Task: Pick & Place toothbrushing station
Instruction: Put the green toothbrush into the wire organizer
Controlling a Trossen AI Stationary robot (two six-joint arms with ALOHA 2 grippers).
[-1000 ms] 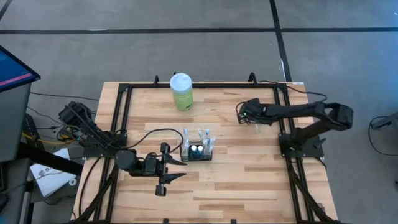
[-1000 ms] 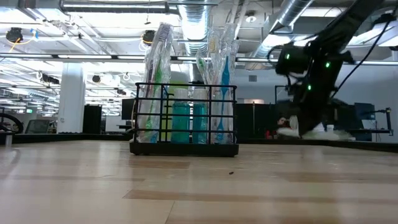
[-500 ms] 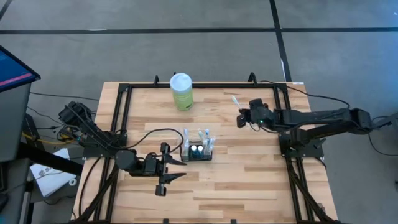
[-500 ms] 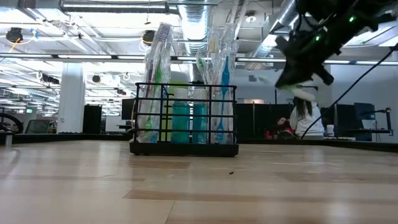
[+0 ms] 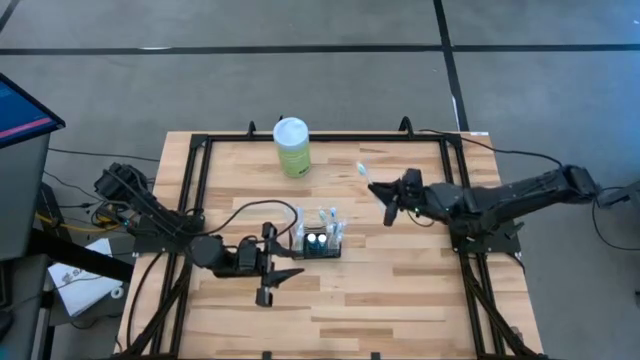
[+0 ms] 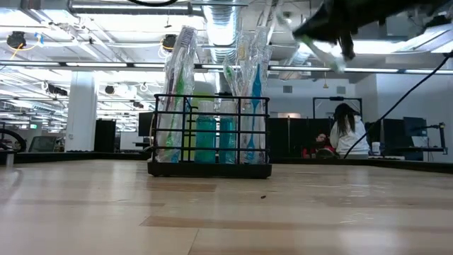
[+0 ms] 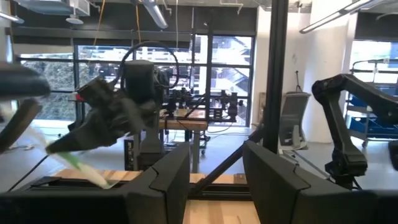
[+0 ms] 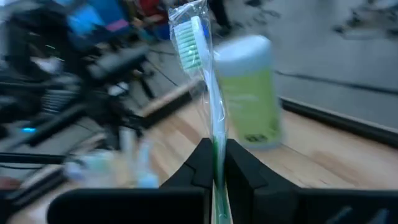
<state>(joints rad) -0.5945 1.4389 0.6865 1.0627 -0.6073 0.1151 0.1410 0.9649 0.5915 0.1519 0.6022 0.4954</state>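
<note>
The toothbrushing station (image 5: pixel 318 243), a small black wire caddy, stands mid-table on its base with wrapped toothbrushes and teal tubes upright in it; the low view shows it too (image 6: pixel 209 134). My right gripper (image 5: pixel 388 198) hovers high to the caddy's right, shut on a green-and-white toothbrush (image 8: pixel 198 56) in a clear wrapper. My left gripper (image 5: pixel 288 266) is open just left of the caddy, pointing at it and touching nothing. My right gripper pinches the wrapped toothbrush's handle (image 8: pixel 216 155) between its two fingers, which lie across it. The fingers come about level from the table's right. The bristle head (image 5: pixel 362 168) sticks out past the fingertips toward the far left, and the brush is lifted clear of the table.
A pale green bottle with a white cap (image 5: pixel 292 146) stands near the table's far edge, left of the held brush. A black frame (image 5: pixel 200 170) runs around the wooden tabletop. A person sits in the room beyond (image 6: pixel 345 131).
My right gripper has risen well above the table and tipped from pointing down to about level, staying shut. The toothbrush has come up with it, its head now reaching toward the far left, closer to the caddy.
</note>
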